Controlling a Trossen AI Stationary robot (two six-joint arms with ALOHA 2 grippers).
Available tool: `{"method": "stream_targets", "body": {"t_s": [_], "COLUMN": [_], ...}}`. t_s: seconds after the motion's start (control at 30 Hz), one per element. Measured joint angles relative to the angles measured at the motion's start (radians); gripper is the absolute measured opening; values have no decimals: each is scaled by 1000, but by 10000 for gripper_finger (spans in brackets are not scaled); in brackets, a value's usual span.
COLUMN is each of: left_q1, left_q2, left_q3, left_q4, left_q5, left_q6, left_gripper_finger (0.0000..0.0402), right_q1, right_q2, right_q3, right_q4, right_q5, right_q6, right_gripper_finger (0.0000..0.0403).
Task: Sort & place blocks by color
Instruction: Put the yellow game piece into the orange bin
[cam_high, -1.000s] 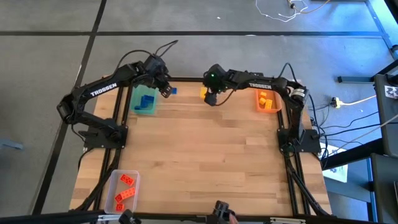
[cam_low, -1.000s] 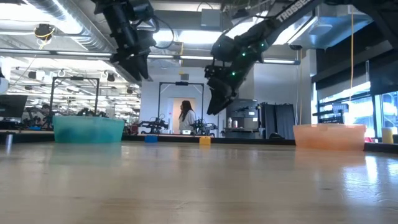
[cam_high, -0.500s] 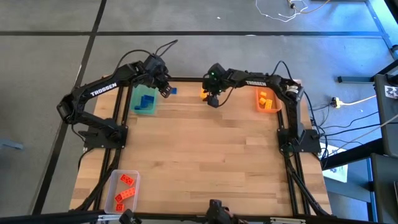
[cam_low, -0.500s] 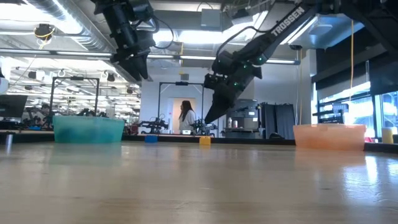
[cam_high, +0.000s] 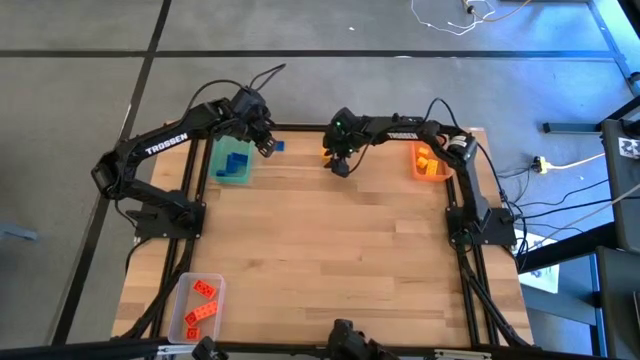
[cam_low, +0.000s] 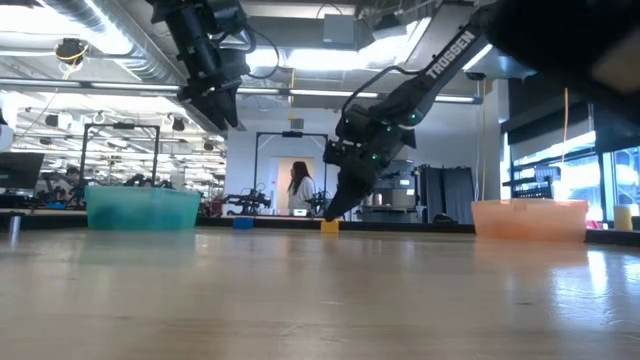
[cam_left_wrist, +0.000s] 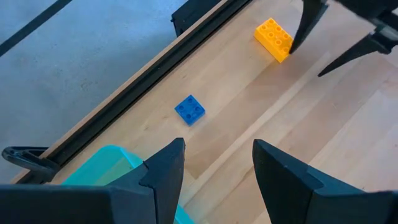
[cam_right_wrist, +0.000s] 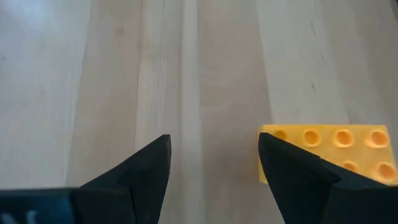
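Table: we see a wooden top (cam_high: 320, 240) from above.
Right gripper (cam_right_wrist: 214, 163): jaws spread wide, empty, low at the far edge.
Yellow block (cam_right_wrist: 323, 152): flat on the wood, just beside one fingertip, not between the jaws.
Left gripper (cam_left_wrist: 217, 163): parted, empty, above the blue block (cam_left_wrist: 189, 109).
Advice: we would shift sideways until the jaws straddle the yellow block, then close.

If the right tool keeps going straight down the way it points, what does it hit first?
Probably bare table: the right tool is open, and the yellow block lies off beside one finger, not between them.
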Motion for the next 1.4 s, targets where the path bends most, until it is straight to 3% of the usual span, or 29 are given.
{"method": "stream_targets", "body": {"t_s": [0.23,0.43,0.63,0.93,1.4], "left_q1": [0,0,0,0,-1], "left_q2": [0,0,0,0,0], "left_q3": [0,0,0,0,0], "left_q4": [0,0,0,0,0], "left_q5": [0,0,0,0,4], "left_q6": [-3,-4,-4,-5,-32], "left_gripper_finger": [181,181,181,181,181], "right_q1": [-1,0,3,1,-17], "right_q2": [12,2,-4,-8,52], "right_q3": [0,0,49,102,101], "right_q4": [-55,-138,-170,-70,-83], "right_q5": [11,113,24,92,75], "right_q6": [8,9,3,2,5], "right_gripper_finger": [245,245,245,245,245]}}
